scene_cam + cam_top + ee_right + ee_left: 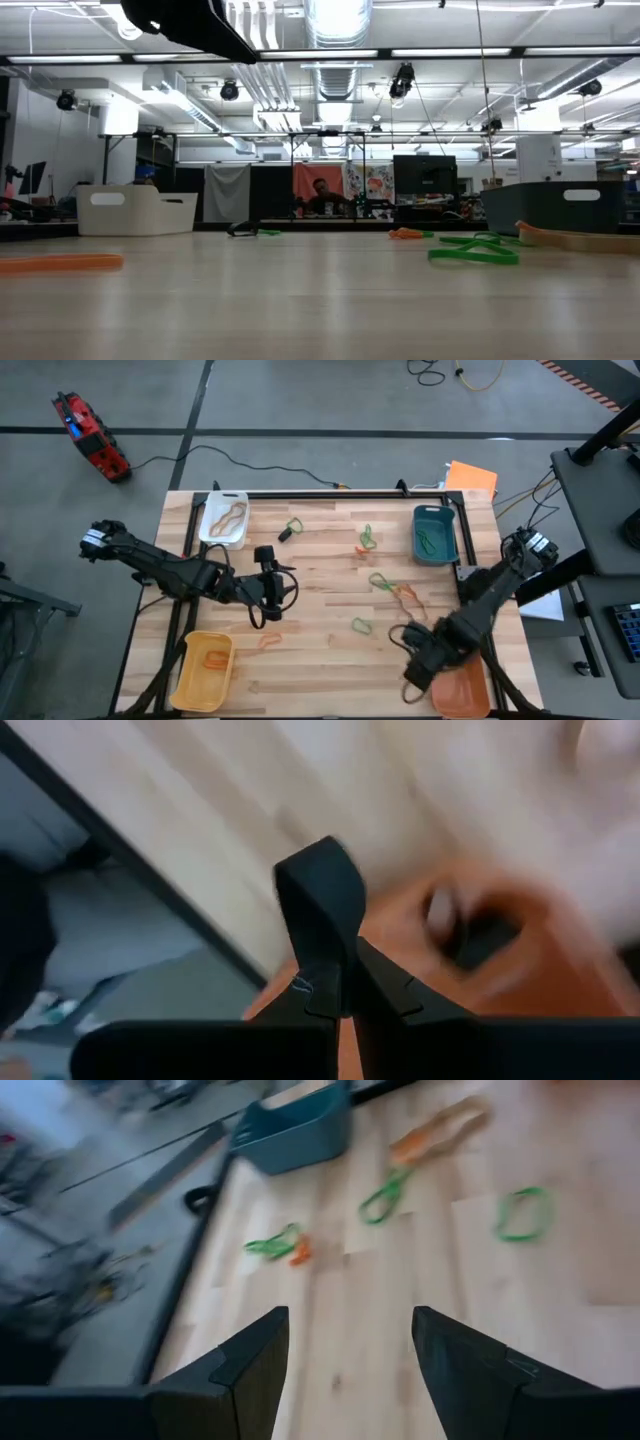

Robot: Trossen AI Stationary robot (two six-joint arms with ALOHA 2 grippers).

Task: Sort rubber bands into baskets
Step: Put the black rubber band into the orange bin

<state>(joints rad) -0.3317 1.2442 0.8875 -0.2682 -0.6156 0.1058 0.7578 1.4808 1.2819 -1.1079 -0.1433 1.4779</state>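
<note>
Pale wooden counter (320,610) carries four baskets at its corners: white basket (224,520), teal basket (434,534), yellow basket (205,670) and orange basket (462,688). Loose rubber bands (385,585) (green, orange, tan) lie scattered mid-counter. The left end effector (350,1370) hovers over bare wood, fingers spread apart and empty. The right end effector (335,975) sits clenched above the orange basket's rim.

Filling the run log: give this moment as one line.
left gripper: open, empty, above mid-table | right gripper: shut, over orange basket | loose rubber bands: still on table
</note>
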